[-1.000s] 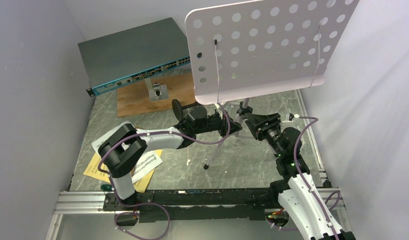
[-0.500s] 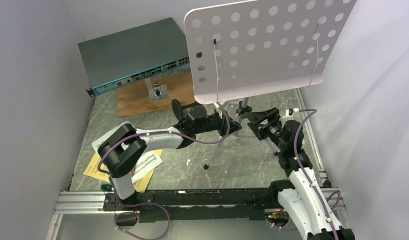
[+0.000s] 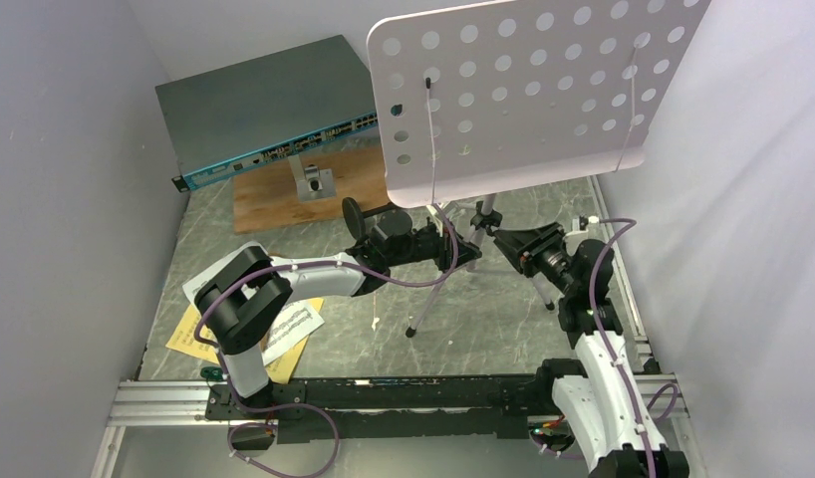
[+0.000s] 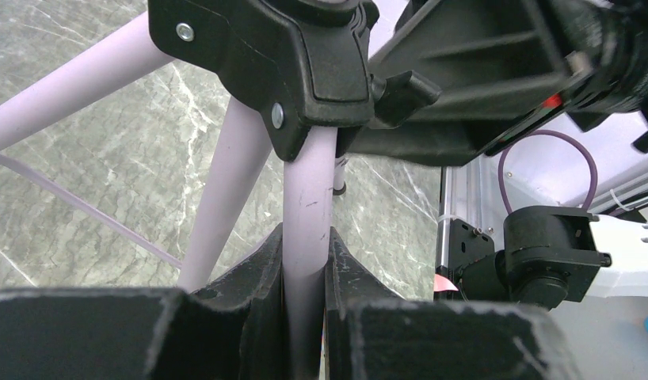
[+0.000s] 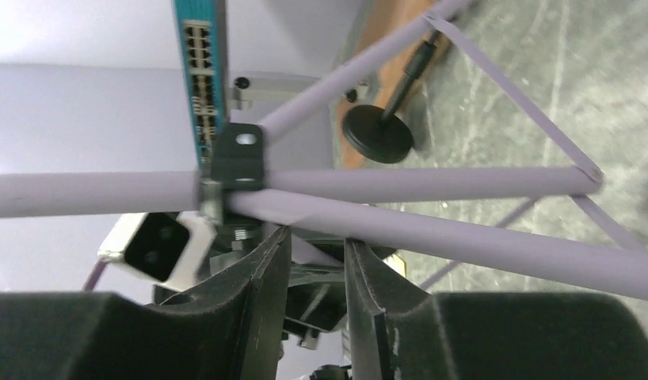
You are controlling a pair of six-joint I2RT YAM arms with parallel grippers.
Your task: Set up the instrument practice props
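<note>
The pale lilac music stand (image 3: 523, 95) stands upright at the back right, its perforated desk high above the tripod legs (image 3: 433, 294). My left gripper (image 3: 470, 254) is shut on a lilac leg tube (image 4: 307, 206) just below the black hub (image 4: 305, 63). From the right, my right gripper (image 3: 500, 239) reaches toward the same hub. Its jaws (image 5: 314, 237) stand apart, empty, just under a lilac tube (image 5: 432, 229). Yellow and white music sheets (image 3: 284, 334) lie flat under the left arm. The short black mic stand (image 5: 378, 133) lies on its side behind the left gripper.
A grey network switch (image 3: 264, 105) with a blue front sits at the back left. In front of it lies a wooden board (image 3: 269, 199) with a metal block (image 3: 314, 184). Grey walls close in on both sides. A metal rail (image 3: 384, 393) runs along the near edge.
My right arm has stayed by the hub, its jaws narrowing. The stand's desk shifted slightly left. The left gripper kept its hold.
</note>
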